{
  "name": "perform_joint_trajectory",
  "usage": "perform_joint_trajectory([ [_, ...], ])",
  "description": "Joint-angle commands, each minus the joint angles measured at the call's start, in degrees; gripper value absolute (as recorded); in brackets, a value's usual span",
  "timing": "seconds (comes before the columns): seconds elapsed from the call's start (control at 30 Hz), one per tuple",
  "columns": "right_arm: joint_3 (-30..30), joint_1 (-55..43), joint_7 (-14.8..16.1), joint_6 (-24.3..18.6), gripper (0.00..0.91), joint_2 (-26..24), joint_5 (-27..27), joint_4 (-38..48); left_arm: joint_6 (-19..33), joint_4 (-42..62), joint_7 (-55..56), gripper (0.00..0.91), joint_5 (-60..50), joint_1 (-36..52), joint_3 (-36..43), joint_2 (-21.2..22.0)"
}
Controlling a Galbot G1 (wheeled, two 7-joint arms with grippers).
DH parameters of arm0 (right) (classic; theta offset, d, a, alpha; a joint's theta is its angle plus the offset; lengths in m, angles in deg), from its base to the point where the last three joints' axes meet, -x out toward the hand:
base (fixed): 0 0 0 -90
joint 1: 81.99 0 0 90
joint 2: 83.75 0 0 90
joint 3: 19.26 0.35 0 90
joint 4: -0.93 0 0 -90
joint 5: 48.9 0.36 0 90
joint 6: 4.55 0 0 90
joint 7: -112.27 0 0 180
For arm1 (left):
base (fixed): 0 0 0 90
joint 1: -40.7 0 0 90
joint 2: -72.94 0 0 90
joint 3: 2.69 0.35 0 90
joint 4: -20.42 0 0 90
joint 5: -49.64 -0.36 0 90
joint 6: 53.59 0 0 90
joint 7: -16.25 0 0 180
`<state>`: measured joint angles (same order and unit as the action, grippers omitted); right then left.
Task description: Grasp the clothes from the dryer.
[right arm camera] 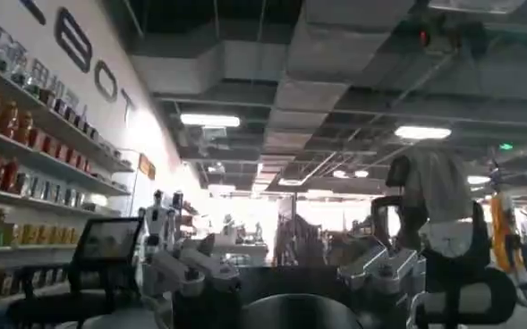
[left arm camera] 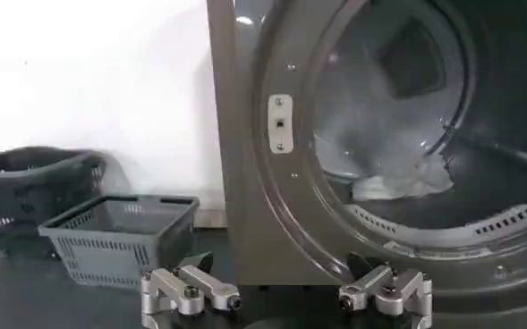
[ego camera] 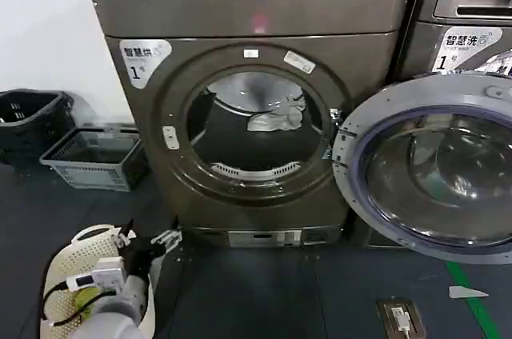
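nearby, dryer (ego camera: 240,107) sticker reads "1"; clothes (ego camera: 276,119) inside drum; left claw (ego camera: 148,247) released, low before it.

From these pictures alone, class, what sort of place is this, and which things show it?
Probably a laundry room or a mock-up of one. A big front-loading dryer stands with its door open and clothes in the drum, a second machine sits beside it, and plastic laundry baskets wait on the floor.
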<state>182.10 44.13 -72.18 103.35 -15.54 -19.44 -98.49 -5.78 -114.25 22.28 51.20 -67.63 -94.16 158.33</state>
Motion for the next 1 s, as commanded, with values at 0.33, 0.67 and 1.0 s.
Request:
perform_joint_trajectory([
  [0.33, -0.7, -0.3, -0.9, -0.7, 0.907, 0.0, 0.2, 0.2, -2.8, -0.2, 0.0, 0.907, 0.1, -0.4, 0.1, 0.4],
  [0.67, -0.4, -0.2, -1.0, -0.9, 0.907, -0.2, 0.2, 0.8, -2.8, 0.1, -0.1, 0.907, -0.3, -0.3, 0.6, 1.0],
  [1.0, -0.6, -0.4, -1.0, -1.0, 0.907, -0.1, 0.1, 0.7, -2.8, 0.0, -0.2, 0.907, -0.2, 0.0, 0.5, 1.0],
])
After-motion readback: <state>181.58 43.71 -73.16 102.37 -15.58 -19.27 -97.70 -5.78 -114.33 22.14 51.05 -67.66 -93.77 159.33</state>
